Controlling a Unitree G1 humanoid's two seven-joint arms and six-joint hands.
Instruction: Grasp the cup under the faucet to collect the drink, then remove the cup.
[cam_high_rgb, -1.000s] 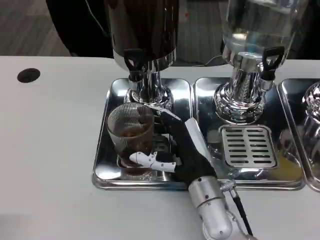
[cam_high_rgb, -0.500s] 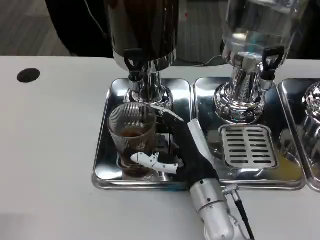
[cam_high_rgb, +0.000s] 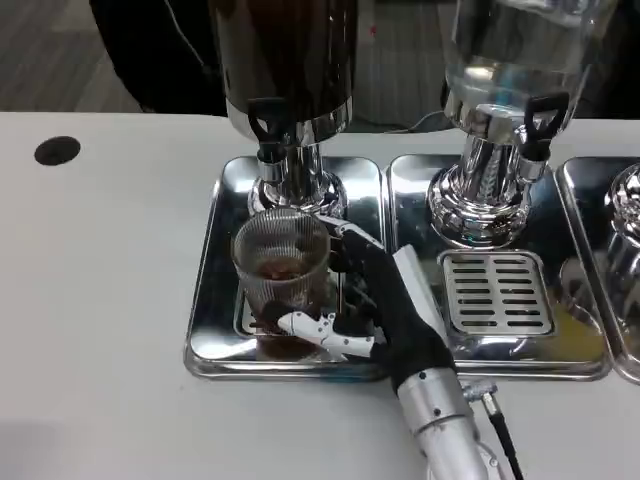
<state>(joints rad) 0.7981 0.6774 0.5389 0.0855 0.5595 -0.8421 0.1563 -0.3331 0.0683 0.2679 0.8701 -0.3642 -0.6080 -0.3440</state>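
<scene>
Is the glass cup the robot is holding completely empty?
No, the ribbed cup gripped by the right hand has a little brown drink at the bottom, seen through its clear wall.

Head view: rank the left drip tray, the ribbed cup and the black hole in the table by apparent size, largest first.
1. Left drip tray
2. Ribbed cup, held by the right hand
3. Black hole

The gaps are plain, so nearness changes nothing.

The right hand (cam_high_rgb: 375, 305) reached forward from its silver forearm (cam_high_rgb: 450, 425), fingers wrapped around the cup (cam_high_rgb: 283, 275).
</scene>
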